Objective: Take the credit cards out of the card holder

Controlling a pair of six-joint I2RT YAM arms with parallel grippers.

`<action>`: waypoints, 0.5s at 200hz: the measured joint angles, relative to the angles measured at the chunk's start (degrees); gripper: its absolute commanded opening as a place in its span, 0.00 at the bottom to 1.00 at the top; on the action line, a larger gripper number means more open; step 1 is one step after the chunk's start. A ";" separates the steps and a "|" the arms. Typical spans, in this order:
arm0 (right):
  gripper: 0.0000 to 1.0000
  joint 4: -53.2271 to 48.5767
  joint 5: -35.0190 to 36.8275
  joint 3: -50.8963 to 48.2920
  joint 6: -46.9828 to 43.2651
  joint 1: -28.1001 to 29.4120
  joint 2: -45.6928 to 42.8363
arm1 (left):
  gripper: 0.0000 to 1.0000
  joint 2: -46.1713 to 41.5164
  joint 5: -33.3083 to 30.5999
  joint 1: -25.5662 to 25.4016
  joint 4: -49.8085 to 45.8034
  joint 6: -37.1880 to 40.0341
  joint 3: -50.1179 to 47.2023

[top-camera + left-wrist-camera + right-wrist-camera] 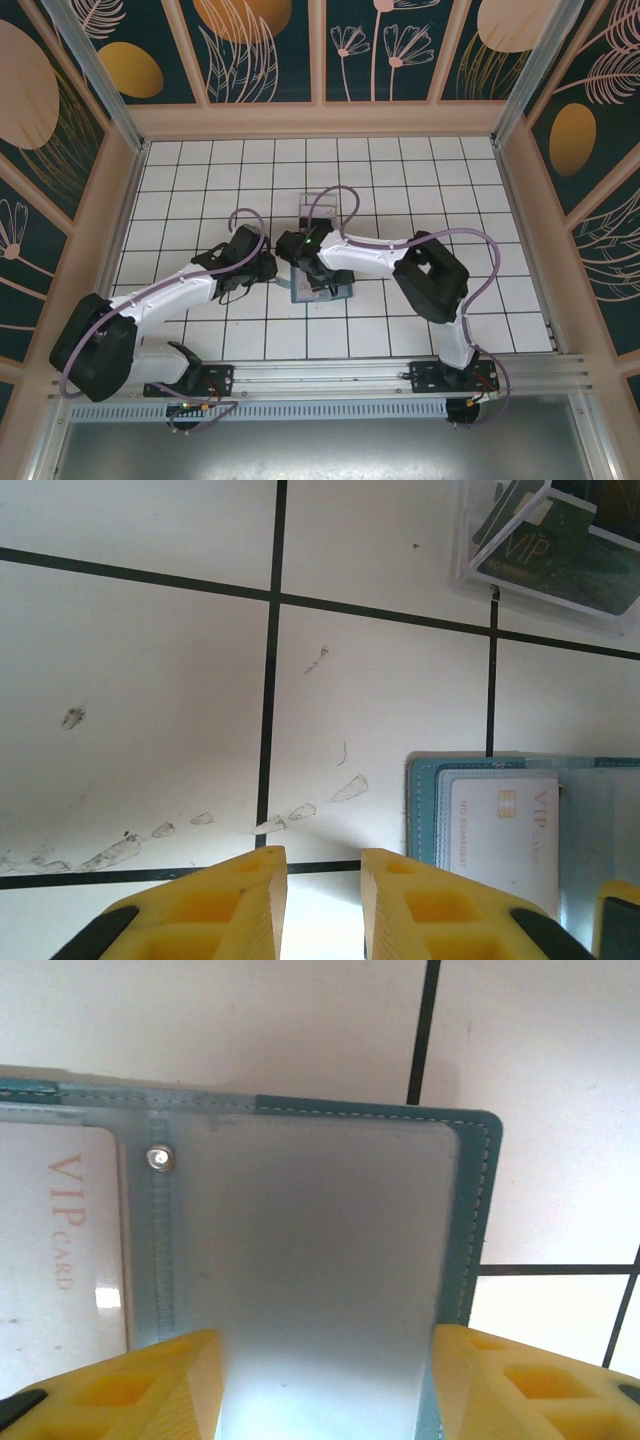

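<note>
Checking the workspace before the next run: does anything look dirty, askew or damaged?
Grey smudges trail across the white tiles beside the card holder, like residue or scuffs. In the clear tray, the dark cards lie overlapped and tilted. Nothing looks damaged.

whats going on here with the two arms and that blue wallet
Two robot arms are emptying a card holder lying open on the tiled table. The right pincer stands open over its clear, empty-looking sleeve; a white VIP card sits in the other half. The left pincer hovers beside the holder, slightly open, holding nothing. Dark green cards lie in a clear tray nearby.
</note>
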 measured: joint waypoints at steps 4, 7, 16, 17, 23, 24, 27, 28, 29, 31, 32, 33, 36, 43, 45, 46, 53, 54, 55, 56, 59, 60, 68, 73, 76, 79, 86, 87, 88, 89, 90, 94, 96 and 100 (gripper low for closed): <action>0.57 0.81 -0.52 -0.87 0.00 -0.20 -0.68 | 0.27 0.09 0.11 0.00 0.07 0.02 0.04; 0.57 1.25 -0.81 -1.38 0.00 -0.33 -1.14 | 0.27 0.15 0.20 0.00 0.13 0.02 0.04; 0.57 2.93 -1.81 -3.02 0.02 -0.74 -2.56 | 0.27 0.37 0.44 0.00 0.33 0.02 0.11; 0.57 3.21 -1.99 -3.26 0.02 -0.81 -2.73 | 0.27 0.39 0.50 0.00 0.35 0.02 0.11; 0.57 4.28 -2.64 -4.31 0.04 -1.09 -3.72 | 0.27 0.55 0.79 0.00 0.50 0.04 0.15; 0.57 4.61 -2.80 -4.57 0.04 -1.18 -3.93 | 0.27 0.57 0.81 0.00 0.52 0.04 0.15; 0.57 5.09 -3.15 -5.05 0.07 -1.31 -4.33 | 0.27 0.63 0.90 0.00 0.61 0.04 0.17; 0.57 5.20 -3.23 -5.16 0.07 -1.33 -4.46 | 0.27 0.66 0.94 0.00 0.63 0.04 0.17; 0.57 5.44 -3.37 -5.38 0.07 -1.42 -4.68 | 0.27 0.70 1.03 0.00 0.68 0.04 0.20; 0.57 5.70 -3.50 -5.60 0.09 -1.49 -4.90 | 0.27 0.74 1.07 0.00 0.72 0.04 0.20; 0.57 5.92 -3.65 -5.81 0.09 -1.57 -5.05 | 0.27 0.76 1.11 0.00 0.79 0.04 0.20; 0.57 6.05 -3.74 -5.92 0.11 -1.60 -5.14 | 0.27 0.79 1.11 0.00 0.81 0.04 0.20; 0.57 6.49 -3.93 -6.29 0.17 -1.70 -5.57 | 0.27 0.87 1.27 0.00 0.92 0.04 0.22; 0.57 7.32 -4.37 -7.08 0.24 -2.03 -6.40 | 0.27 1.07 1.55 0.00 1.05 0.07 0.31; 0.57 7.58 -4.52 -7.28 0.22 -2.10 -6.62 | 0.27 1.14 1.64 0.00 1.11 0.11 0.35; 0.57 7.67 -4.59 -7.32 0.22 -2.12 -6.69 | 0.27 1.18 1.66 0.00 1.14 0.13 0.37; 0.57 8.33 -5.01 -7.76 0.28 -2.36 -7.28 | 0.27 1.42 2.16 0.00 1.29 0.24 0.50; 0.57 8.39 -5.03 -7.80 0.31 -2.38 -7.34 | 0.27 1.46 2.21 0.00 1.31 0.26 0.52; 0.57 8.55 -5.09 -7.87 0.35 -2.43 -7.45 | 0.27 1.55 2.38 0.00 1.33 0.28 0.55; 0.57 8.61 -5.11 -7.91 0.37 -2.45 -7.50 | 0.27 1.57 2.43 0.00 1.33 0.28 0.57; 0.57 8.94 -5.25 -8.04 0.42 -2.56 -7.72 | 0.27 1.66 2.60 0.00 1.42 0.31 0.63; 0.57 8.98 -5.27 -8.09 0.42 -2.58 -7.76 | 0.27 1.70 2.62 0.00 1.44 0.33 0.66; 0.57 9.60 -5.40 -8.39 0.44 -2.80 -8.33 | 0.27 2.05 3.13 0.00 1.73 0.46 0.81; 0.57 9.92 -5.46 -8.52 0.44 -2.89 -8.63 | 0.27 2.29 3.58 0.00 1.97 0.48 0.92; 0.57 10.16 -5.55 -8.63 0.44 -2.97 -8.87 | 0.26 2.47 3.91 0.00 2.12 0.48 0.94; 0.57 10.34 -5.64 -8.68 0.44 -3.04 -9.07 | 0.26 2.60 4.11 0.00 2.25 0.50 0.98; 0.57 10.73 -5.88 -8.83 0.44 -3.15 -9.57 | 0.26 2.95 4.61 0.00 2.54 0.50 1.07; 0.57 10.75 -5.90 -8.85 0.44 -3.15 -9.62 | 0.26 3.02 4.79 0.00 2.62 0.50 1.09; 0.57 10.86 -5.95 -8.87 0.44 -3.15 -9.73 | 0.26 3.06 4.87 0.00 2.69 0.50 1.09; 0.57 10.93 -5.99 -8.90 0.44 -3.15 -9.77 | 0.26 3.10 4.96 0.00 2.73 0.50 1.09; 0.57 10.99 -6.01 -8.90 0.44 -3.15 -9.81 | 0.26 3.17 5.14 0.00 2.75 0.50 1.11; 0.57 11.23 -6.19 -9.01 0.46 -3.19 -10.19 | 0.26 3.34 5.57 0.00 2.95 0.52 1.16; 0.57 11.39 -6.32 -9.05 0.44 -3.21 -10.36 | 0.26 3.43 5.68 0.00 2.99 0.50 1.16; 0.57 11.56 -6.47 -9.11 0.44 -3.26 -10.60 | 0.26 3.56 6.08 0.00 3.19 0.52 1.16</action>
